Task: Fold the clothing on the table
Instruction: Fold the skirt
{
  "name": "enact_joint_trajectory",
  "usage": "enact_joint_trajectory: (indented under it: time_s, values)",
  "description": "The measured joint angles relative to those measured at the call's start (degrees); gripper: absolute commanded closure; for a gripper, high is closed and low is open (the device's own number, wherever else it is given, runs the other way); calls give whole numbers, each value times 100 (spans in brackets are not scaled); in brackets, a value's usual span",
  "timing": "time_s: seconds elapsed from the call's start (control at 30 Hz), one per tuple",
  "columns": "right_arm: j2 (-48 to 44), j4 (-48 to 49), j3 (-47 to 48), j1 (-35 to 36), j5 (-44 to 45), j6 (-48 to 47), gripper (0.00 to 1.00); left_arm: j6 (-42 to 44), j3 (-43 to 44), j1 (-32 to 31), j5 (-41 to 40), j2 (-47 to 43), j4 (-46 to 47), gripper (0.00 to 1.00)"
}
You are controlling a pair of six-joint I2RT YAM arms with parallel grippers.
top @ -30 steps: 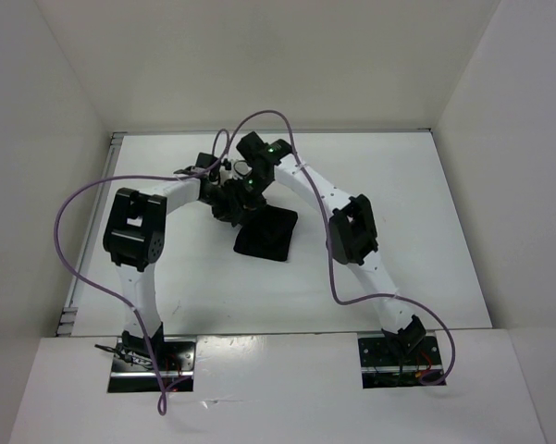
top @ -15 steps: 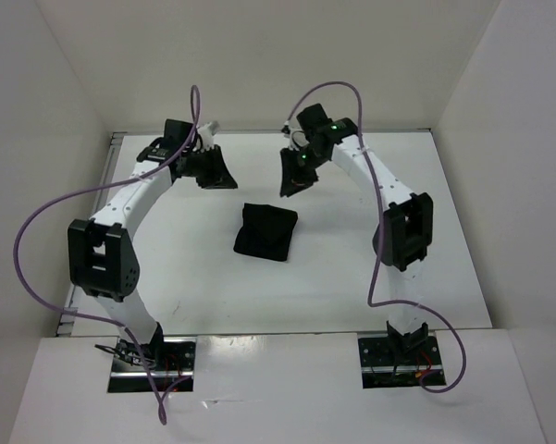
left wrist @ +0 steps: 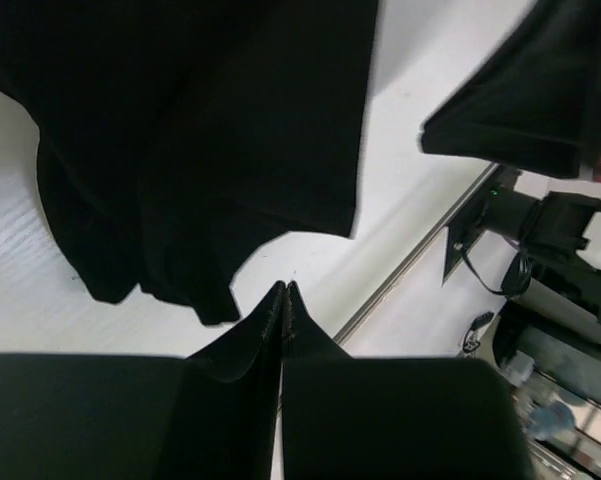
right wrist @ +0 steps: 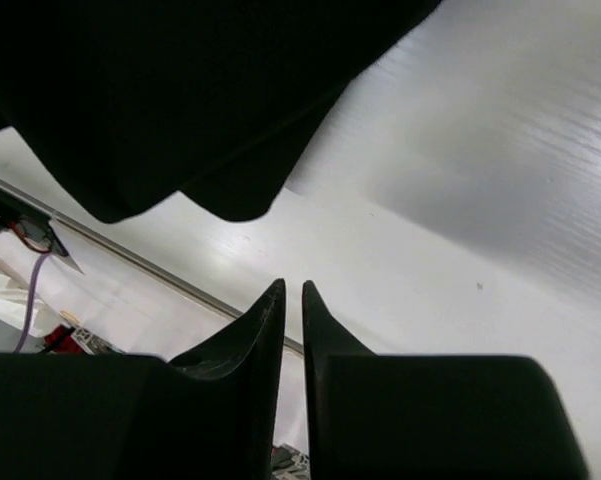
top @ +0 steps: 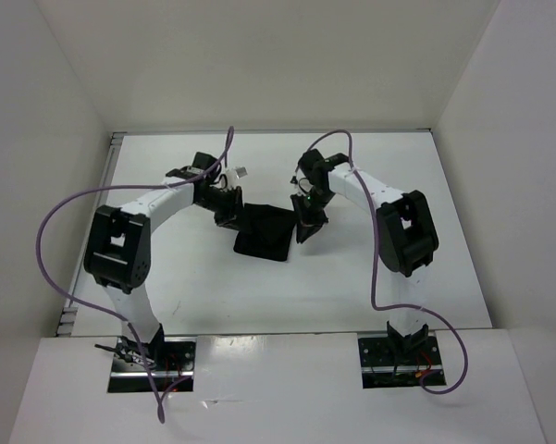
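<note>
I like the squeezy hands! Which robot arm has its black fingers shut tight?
The left arm's black plastic fingers: their tips touch, nothing pinched. The right arm's fingers show a thin gap.

Plain white walls (top: 259, 65) on three sides, soft even light

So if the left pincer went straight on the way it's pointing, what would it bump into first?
Probably the black clothing, whose edge lies just ahead of the shut left pincer. A little bare table shows between them, so it might touch that first; depth is unclear.
</note>
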Motion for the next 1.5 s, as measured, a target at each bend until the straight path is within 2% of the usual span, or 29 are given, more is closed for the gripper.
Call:
enact_joint_trajectory:
  time_s: [0.2, 0.53, 0.77, 1.07, 1.17, 1.3, 1.5]
  values:
    - [2, 437, -31, 0, -264, 175, 85, -17, -52, -33, -28, 730, 177, 100]
    - [518, 837, 83, 153, -546, 280, 85, -42, -170, -33, -876, 772, 232, 100]
    - [1027, 831, 518, 323, -616, 280, 85, -66, -376, -33, -1121, 544, 219, 100]
    - [1788, 1596, 2441, 177, -625, 774, 84, -68, -448, -33, -1145, 516, 216, 100]
    - [1816, 2092, 2575, -24, -704, 1019, 84, -81, -452, -33, -1176, 461, 175, 100]
    - [1657, 2653, 2406, -297, -715, 1235, 71, -186, -431, -33, -1320, 66, -17, 95]
    - [1207, 2100, 2544, -450, -186, 955, 70, -225, 350, -33, -1386, -678, -223, 91]
